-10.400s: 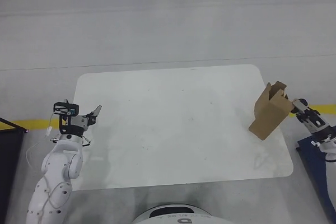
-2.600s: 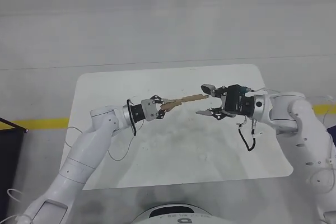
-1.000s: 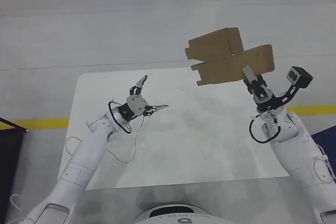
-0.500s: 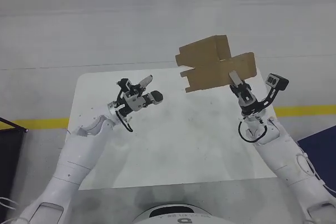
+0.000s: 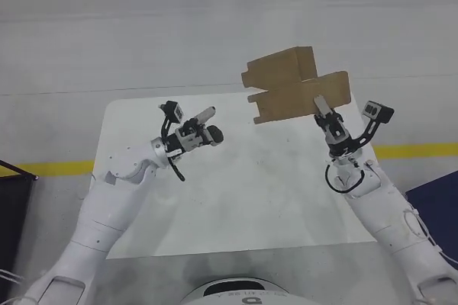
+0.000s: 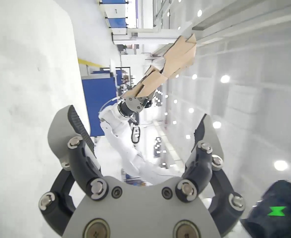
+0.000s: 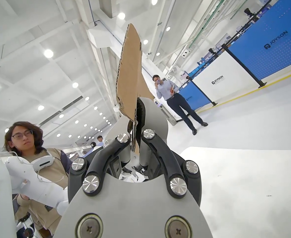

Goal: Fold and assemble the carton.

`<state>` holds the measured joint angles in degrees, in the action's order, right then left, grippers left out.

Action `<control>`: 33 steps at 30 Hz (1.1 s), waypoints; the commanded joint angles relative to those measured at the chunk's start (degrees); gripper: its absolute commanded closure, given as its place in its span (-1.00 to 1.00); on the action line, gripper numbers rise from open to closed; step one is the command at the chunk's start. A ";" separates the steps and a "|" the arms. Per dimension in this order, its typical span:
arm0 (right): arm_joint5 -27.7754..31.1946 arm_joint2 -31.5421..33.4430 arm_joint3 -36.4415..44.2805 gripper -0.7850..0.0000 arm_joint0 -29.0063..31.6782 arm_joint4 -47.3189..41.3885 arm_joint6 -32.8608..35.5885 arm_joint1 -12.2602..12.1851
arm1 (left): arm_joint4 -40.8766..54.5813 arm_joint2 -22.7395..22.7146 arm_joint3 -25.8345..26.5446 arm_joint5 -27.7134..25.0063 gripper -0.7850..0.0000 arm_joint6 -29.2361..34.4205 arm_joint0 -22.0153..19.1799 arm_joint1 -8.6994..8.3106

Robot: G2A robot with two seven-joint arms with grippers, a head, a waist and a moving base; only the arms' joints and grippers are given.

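A flattened brown carton (image 5: 296, 84) is held up in the air over the table's far right part, its panels spread flat toward the top view. My right gripper (image 5: 320, 107) is shut on the carton's lower edge, and in the right wrist view the carton (image 7: 129, 75) rises edge-on from between the closed fingers (image 7: 145, 115). My left gripper (image 5: 208, 126) stands open over the table's far left part, pointing toward the carton with nothing in it. In the left wrist view, the left gripper (image 6: 138, 125) frames the distant carton (image 6: 170, 68) between its spread fingers.
The white table (image 5: 244, 198) has rounded corners and a bare surface between the arms. A yellow floor line (image 5: 38, 168) runs past both sides. Blue barriers (image 7: 264, 50) stand in the hall beyond.
The left gripper has turned from side-on to pointing at the carton and shifted far to the right. The right arm and carton have barely moved in the last half second, after swinging left before that.
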<state>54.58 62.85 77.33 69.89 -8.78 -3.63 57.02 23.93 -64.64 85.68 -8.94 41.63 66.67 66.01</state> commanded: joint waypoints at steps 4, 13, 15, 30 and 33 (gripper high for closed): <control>-4.29 -0.74 1.27 1.00 1.25 -8.18 4.00 0.42 | -22.31 -0.38 4.18 -6.88 -1.00 -2.89 2.75 -0.70; -7.17 -0.66 4.54 1.00 4.09 -21.12 13.28 0.76 | -22.17 0.53 4.96 -11.65 -0.62 -2.36 2.79 -0.60; -7.60 -0.42 5.53 1.00 4.64 -22.70 14.61 0.85 | -17.57 1.15 3.37 -12.02 -0.64 -1.33 1.75 -0.27; -8.69 0.94 8.56 1.00 7.26 -22.34 17.14 2.10 | -10.42 8.05 -4.84 -14.39 -0.32 4.22 -7.40 2.10; -8.86 1.16 8.39 1.00 7.25 -21.60 16.96 2.42 | -10.42 8.48 -5.28 -14.66 0.07 4.16 -7.91 2.31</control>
<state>45.76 63.94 85.78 77.15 -30.57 13.40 59.34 13.54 -56.26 80.54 -23.53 45.75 58.89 68.27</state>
